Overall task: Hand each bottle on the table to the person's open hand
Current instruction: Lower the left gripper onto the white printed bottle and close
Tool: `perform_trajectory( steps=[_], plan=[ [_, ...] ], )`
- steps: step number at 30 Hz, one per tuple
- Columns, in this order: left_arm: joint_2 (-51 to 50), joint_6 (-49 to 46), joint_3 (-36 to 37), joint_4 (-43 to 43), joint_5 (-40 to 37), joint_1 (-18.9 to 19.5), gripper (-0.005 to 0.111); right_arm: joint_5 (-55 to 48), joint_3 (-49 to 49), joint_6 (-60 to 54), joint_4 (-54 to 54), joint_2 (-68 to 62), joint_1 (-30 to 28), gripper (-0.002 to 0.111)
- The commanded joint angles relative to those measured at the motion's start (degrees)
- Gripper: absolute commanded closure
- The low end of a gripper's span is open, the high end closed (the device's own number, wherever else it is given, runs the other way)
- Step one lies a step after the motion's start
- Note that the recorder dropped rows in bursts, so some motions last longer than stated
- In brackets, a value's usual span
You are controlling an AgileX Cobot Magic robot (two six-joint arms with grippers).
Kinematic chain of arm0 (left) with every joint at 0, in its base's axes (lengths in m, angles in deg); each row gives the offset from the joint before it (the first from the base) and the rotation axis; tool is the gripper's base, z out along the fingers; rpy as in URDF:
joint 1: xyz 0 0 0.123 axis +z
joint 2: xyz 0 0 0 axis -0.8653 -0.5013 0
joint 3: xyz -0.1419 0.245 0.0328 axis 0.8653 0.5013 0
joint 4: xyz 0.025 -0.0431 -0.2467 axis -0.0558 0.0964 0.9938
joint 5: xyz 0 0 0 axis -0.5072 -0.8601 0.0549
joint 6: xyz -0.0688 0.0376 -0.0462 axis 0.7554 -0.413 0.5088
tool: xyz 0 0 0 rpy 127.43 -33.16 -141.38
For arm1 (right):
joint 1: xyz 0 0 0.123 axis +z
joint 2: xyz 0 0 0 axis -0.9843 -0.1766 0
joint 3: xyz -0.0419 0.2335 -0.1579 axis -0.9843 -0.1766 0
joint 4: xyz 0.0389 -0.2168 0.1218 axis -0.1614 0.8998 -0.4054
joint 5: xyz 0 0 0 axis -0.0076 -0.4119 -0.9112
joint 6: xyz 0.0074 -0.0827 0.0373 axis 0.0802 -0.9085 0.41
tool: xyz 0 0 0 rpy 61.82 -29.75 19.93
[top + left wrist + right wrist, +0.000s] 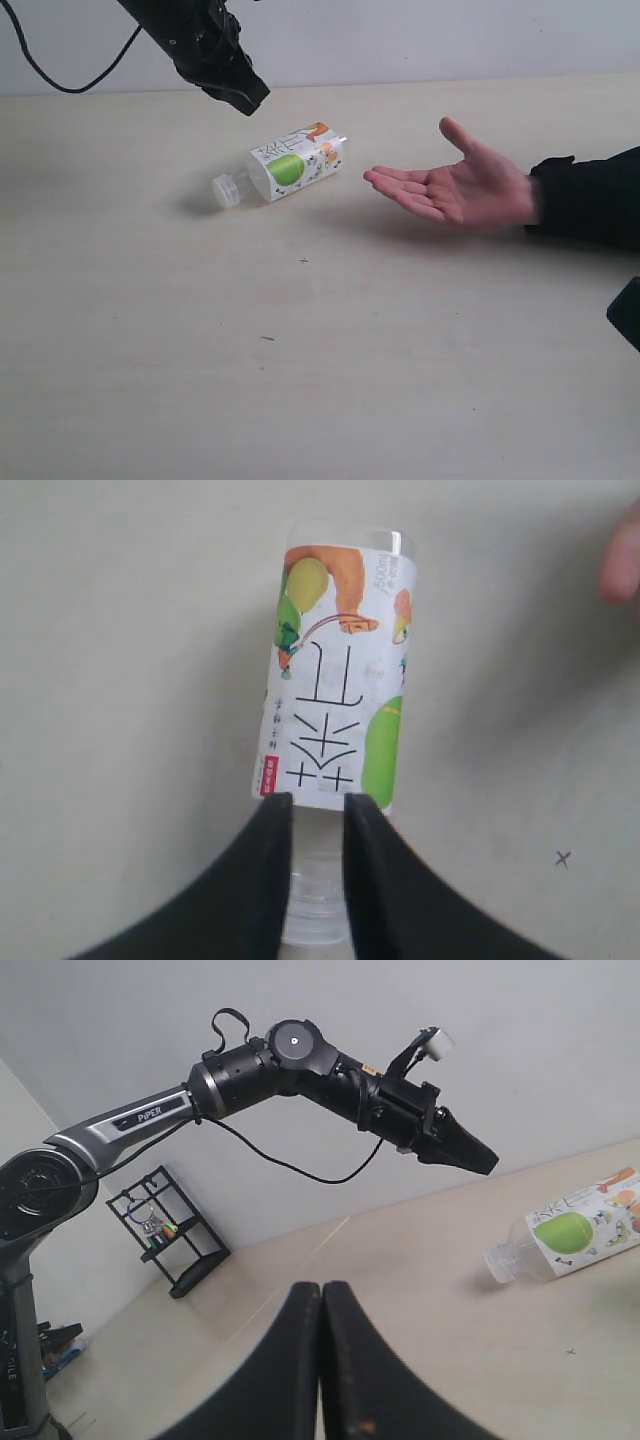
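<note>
Fig.: bottle on its side, upper centre-left on desk, near open hand. L pincer hovers above it, jaws slightly parted, empty; R pincer closed, empty. Prob. light, slick plastic; grip mid-body.

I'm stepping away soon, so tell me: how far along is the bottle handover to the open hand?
Done: nothing visibly; one bottle lies on its side on the table. In hand: nothing; the left gripper hovers above the bottle's neck end, jaws slightly apart, and the right gripper is shut. Left: grasp this bottle and place it in the empty open hand.
</note>
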State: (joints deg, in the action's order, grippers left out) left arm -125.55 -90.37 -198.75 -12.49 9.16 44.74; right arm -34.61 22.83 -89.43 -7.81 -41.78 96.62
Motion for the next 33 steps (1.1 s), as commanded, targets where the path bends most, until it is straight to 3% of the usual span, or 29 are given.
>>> perform_trajectory(
  steps=[1, 3, 5, 9, 15, 21, 27, 33],
  plan=[
    [-0.3, -0.4, -0.6, -0.4, -0.5, -0.4, 0.058, 0.0, -0.3, 0.0, -0.3, 0.3, -0.1, 0.108],
    [-0.3, -1.2, -0.6, -0.5, 0.6, -0.4, 0.043, 0.0, -0.3, 0.0, -0.3, 0.3, -0.1, 0.108],
    [-0.3, -1.2, -0.6, -0.7, 2.1, -0.4, 0.036, 0.0, -0.3, 0.0, -0.3, 0.3, -0.1, 0.108],
    [-0.4, -0.7, -0.6, -1.5, 1.9, -1.1, 0.035, 0.0, -0.3, 0.0, -0.3, 0.3, -0.1, 0.108],
    [-0.4, 0.5, -0.9, -9.6, 2.1, -4.9, 0.035, 0.0, -0.3, 0.0, -0.3, 0.3, -0.1, 0.108],
    [-3.2, 2.0, -5.7, -10.9, -2.7, -5.6, 0.035, 0.0, -0.3, 0.0, -0.3, 0.3, -0.1, 0.108],
    [-8.1, 6.7, -11.1, -15.1, -8.8, -6.2, 0.020, 0.0, -0.3, 0.0, -0.3, 0.3, -0.1, 0.108],
    [-9.2, 6.2, -11.3, -17.0, -4.7, -6.6, 0.019, 0.0, -0.3, 0.0, -0.3, 0.3, -0.1, 0.108]
  ],
)
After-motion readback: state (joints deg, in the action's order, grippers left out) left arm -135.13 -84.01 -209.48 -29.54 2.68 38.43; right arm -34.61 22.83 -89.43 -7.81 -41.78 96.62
